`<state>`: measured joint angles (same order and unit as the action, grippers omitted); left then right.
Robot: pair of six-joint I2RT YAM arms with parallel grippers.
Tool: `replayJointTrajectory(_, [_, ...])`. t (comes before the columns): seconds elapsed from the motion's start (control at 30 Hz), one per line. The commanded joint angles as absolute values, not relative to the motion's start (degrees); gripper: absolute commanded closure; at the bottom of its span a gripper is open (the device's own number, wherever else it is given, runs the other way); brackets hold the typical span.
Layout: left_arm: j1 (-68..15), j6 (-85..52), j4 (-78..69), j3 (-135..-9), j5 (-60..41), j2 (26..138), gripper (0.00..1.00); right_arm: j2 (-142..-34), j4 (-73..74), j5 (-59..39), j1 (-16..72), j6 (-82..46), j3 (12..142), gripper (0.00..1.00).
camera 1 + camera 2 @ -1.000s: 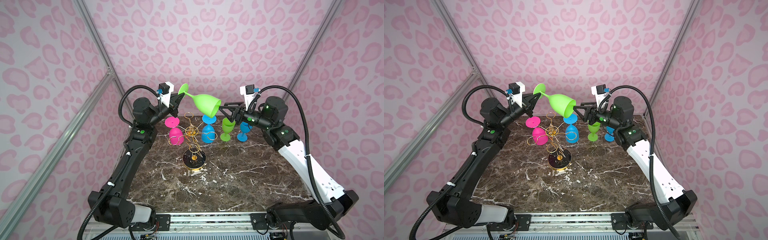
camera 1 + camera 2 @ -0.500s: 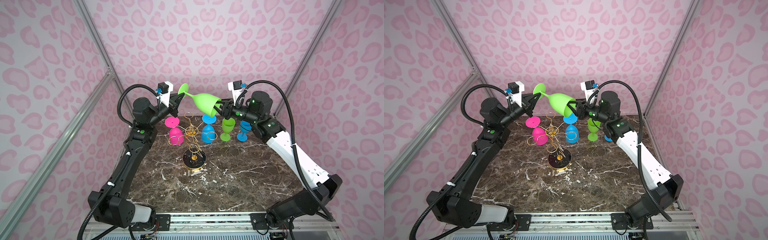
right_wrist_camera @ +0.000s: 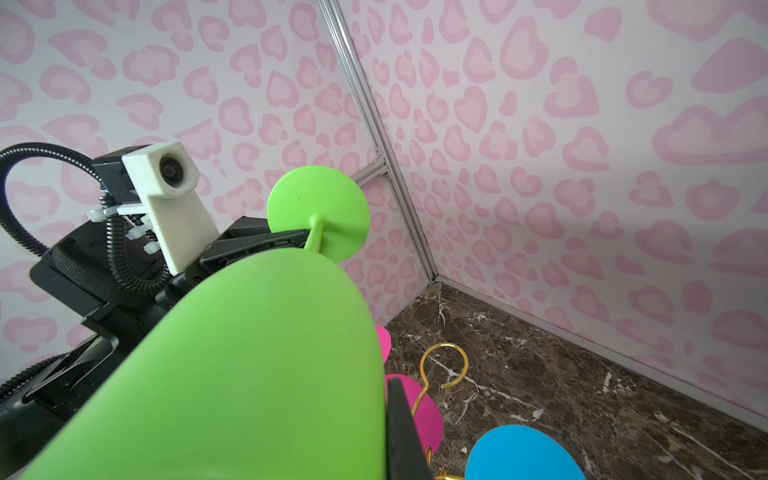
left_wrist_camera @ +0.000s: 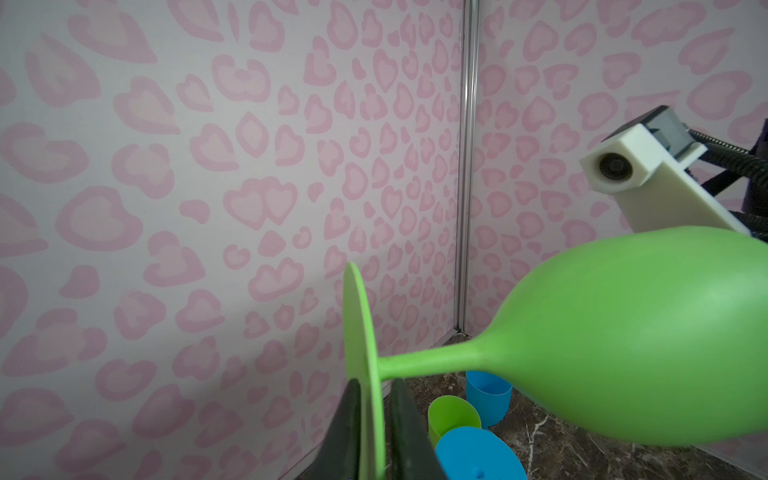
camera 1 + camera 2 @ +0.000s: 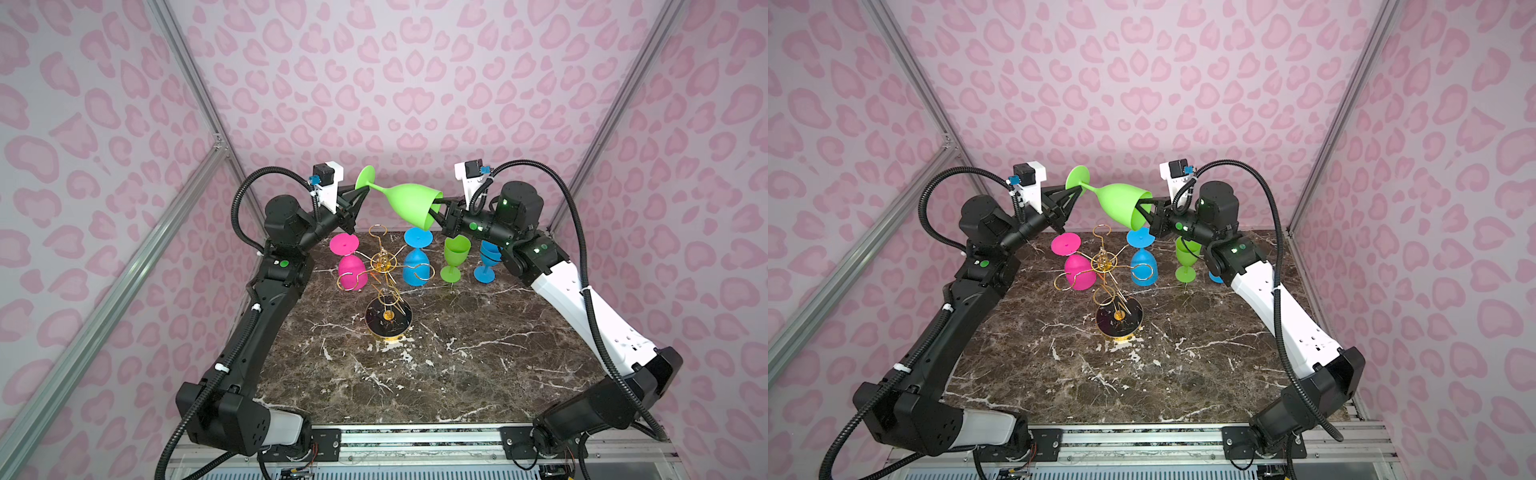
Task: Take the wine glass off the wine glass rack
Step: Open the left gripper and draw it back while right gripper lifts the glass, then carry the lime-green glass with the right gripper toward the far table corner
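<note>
fingertips of right gripper (image 5: 434, 210) half hidden at rim of green wine glass (image 5: 409, 203), clamped on it; left gripper (image 4: 376, 386) parted slightly astride its foot. held tilted above wine glass rack (image 5: 384, 262), loaded with inverted pink glass (image 5: 352, 272), blue glass (image 5: 415, 266).

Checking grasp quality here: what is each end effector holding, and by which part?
The right end effector pinches the green wine glass by its bowl rim. The left end effector straddles its foot; whether it grips cannot be told.

Dark marble table (image 5: 457, 365) — bearing the wine glass rack (image 5: 388, 322), a green glass (image 5: 456, 253), a blue glass (image 5: 484, 274)
</note>
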<state>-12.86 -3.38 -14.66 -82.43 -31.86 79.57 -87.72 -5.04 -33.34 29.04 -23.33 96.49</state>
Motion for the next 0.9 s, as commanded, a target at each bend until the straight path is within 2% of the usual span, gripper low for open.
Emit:
replayJointTrajectory(0.0, [-12.89,-3.55,-17.52,-82.18,-30.28,78.77,0.67,-86.75,-1.89,-32.13,29.07,-25.06,96.67,1.00])
replayJointTrajectory(0.13, [-12.80,-1.58,-16.90,-81.59,-26.43,77.40,0.39,-84.57,-3.80,-29.69,27.62,-24.06,97.22,1.00])
replayJointTrajectory(0.23, [-12.81,-0.47,-17.22,-80.57,-22.92,75.92,0.30,-83.80,-9.87,-28.55,24.16,-22.11,99.63,1.00])
replayJointTrajectory(0.43, [-12.19,0.40,-18.27,-78.54,-17.65,73.07,0.19,-83.39,-25.32,-26.63,11.56,-17.88,104.34,1.00])
replayJointTrajectory(0.6, [-10.61,-0.54,-19.15,-78.14,-14.43,71.83,0.14,-85.80,-41.67,-19.21,3.44,-10.45,110.66,1.00])
replayJointTrajectory(0.87, [-9.57,-0.02,-18.26,-78.00,-13.69,70.70,0.00,-93.78,-61.12,-7.36,-3.55,-3.50,122.15,1.00])
